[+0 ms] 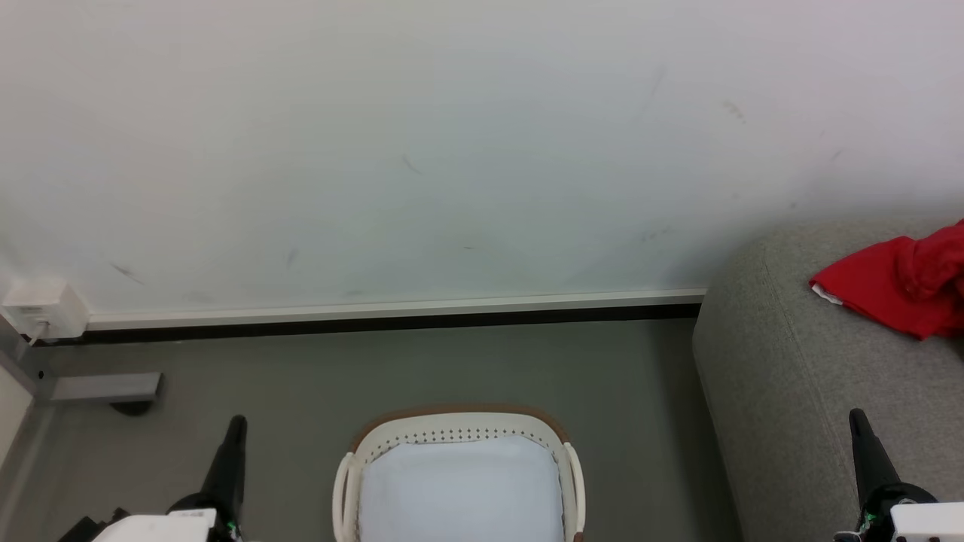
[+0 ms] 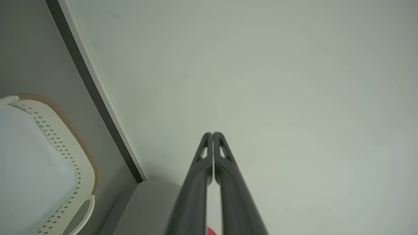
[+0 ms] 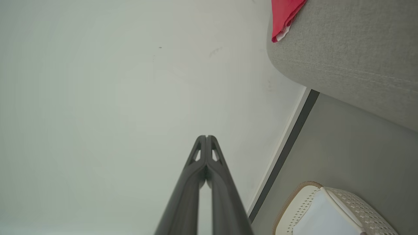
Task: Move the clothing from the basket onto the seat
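Red clothing (image 1: 904, 282) lies crumpled on the grey seat (image 1: 783, 361) at the right edge of the head view; a corner of the clothing (image 3: 285, 16) with white trim lies near the seat (image 3: 352, 52) edge. The cream basket (image 1: 459, 433) with brown rim stands on the floor at bottom centre, showing just its white lining. My left gripper (image 1: 237, 421) is at the lower left, shut and holding nothing, its tips together (image 2: 212, 133). My right gripper (image 1: 857, 415) sits in front of the seat, shut and holding nothing (image 3: 206, 137).
A white wall with a pale skirting board (image 1: 392, 309) runs behind the basket. A white box (image 1: 41, 307) and a grey metal foot (image 1: 105, 388) sit at the far left. Grey-green floor (image 1: 452, 369) lies between basket and wall.
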Controlling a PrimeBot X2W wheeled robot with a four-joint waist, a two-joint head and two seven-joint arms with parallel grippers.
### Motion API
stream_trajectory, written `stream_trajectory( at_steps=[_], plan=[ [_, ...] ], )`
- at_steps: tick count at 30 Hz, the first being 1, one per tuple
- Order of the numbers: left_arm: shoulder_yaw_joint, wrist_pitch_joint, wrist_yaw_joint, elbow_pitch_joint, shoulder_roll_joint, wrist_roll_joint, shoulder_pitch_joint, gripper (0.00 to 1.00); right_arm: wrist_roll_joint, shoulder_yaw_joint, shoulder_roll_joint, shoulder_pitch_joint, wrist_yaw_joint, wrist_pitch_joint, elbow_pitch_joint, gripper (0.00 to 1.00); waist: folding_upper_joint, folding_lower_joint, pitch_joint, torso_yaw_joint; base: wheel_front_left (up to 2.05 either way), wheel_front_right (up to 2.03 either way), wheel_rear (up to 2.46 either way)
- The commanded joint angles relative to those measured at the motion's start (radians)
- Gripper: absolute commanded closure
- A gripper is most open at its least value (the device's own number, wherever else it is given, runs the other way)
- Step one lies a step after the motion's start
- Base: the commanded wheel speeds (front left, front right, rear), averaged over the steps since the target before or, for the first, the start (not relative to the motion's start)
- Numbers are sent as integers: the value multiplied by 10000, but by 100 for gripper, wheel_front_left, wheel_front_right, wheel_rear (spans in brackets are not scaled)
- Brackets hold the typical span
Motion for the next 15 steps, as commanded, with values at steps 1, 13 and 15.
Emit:
stream_trajectory(
  at_steps=[1,13,15],
  plan=[
    [27,46,-45,-42,80,-234,-147,100,201,-48,-82,-130,-18,84,-81,100,-1,0,10,7,0,0,0],
    [58,278,-60,-53,82,-1027,-285,100,1035,-162,-85,-209,-20,309,-166,100,-1,0,88,58,0,0,0],
    [64,314,-63,-54,83,-1172,-302,100,1143,-179,-86,-225,-20,313,-178,100,-1,0,101,66,0,0,0]
  ],
)
